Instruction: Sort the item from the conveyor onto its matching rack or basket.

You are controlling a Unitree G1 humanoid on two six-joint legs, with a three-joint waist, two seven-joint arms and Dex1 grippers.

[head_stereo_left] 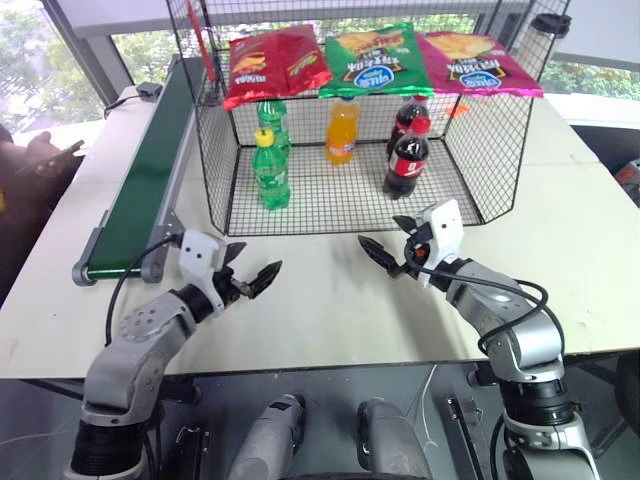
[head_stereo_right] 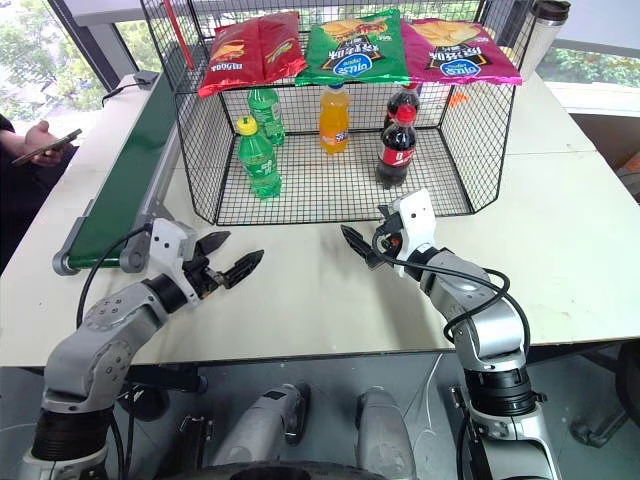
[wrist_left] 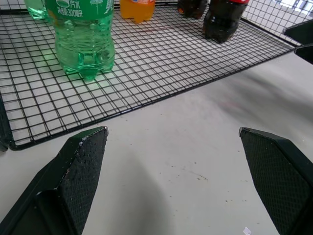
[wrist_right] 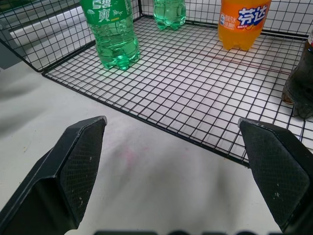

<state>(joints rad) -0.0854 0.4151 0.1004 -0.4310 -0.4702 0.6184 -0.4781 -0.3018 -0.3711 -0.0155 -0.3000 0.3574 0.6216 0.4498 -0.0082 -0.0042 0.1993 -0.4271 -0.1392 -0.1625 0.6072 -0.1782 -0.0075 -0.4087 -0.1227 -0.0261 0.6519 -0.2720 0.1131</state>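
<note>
Behind the white tabletop point(head_stereo_left: 330, 300) I see windows and trees; the green conveyor point(head_stereo_left: 150, 165) lies along the left side and carries nothing. The orange soda bottle point(head_stereo_left: 342, 130) already stands upright inside the black wire cage point(head_stereo_left: 480, 190), between green bottles point(head_stereo_left: 270, 170) and cola bottles point(head_stereo_left: 407, 160), but the sorting has not begun. My left hand point(head_stereo_left: 252, 272) and right hand point(head_stereo_left: 388, 245) hover before the cage, fingers wide apart, holding nothing. Chip bags point(head_stereo_left: 375, 60) lie on the cage top; the orange label shows Chinese characters, one green label "300".
</note>
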